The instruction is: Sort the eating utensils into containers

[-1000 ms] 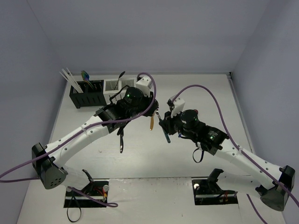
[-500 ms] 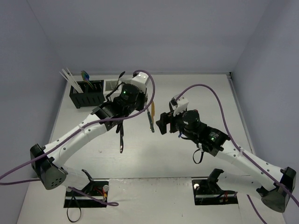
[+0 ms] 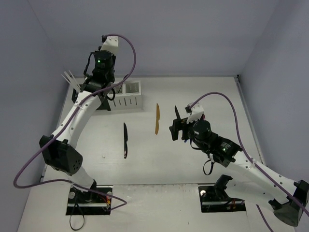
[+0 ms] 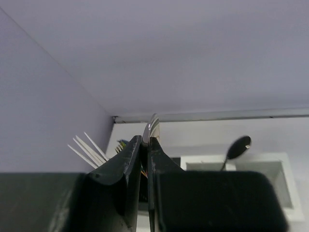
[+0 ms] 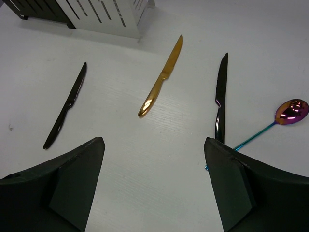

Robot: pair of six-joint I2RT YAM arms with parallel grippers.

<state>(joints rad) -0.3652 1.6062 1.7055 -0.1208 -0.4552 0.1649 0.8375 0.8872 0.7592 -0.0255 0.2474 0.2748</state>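
Left pincer (image 4: 144, 141) hides utensil (image 4: 153, 126) save tip; kind unclear.

Ahead of my right gripper (image 5: 153, 143): left knife (image 5: 65, 106), middle knife (image 5: 161, 78), right knife (image 5: 220, 96); spoon (image 5: 290, 111) right of that, caddy (image 5: 106, 17) beyond, far left.

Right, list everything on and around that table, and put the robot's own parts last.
black knives: two, black, flat on the table, one on each side of the gold knife
gold knife: one, gold, between them
iridescent spoon: one, purple bowl, blue handle, right of the knives
white caddy: one, white, far side
black spoon: one, black, standing in the white caddy
black caddy: one, black, left of the white one
chopsticks: a few, pale, sticking up far left
silver utensil: one, only its tip shows
left gripper: raised, shut on the silver utensil
right gripper: open over the knives
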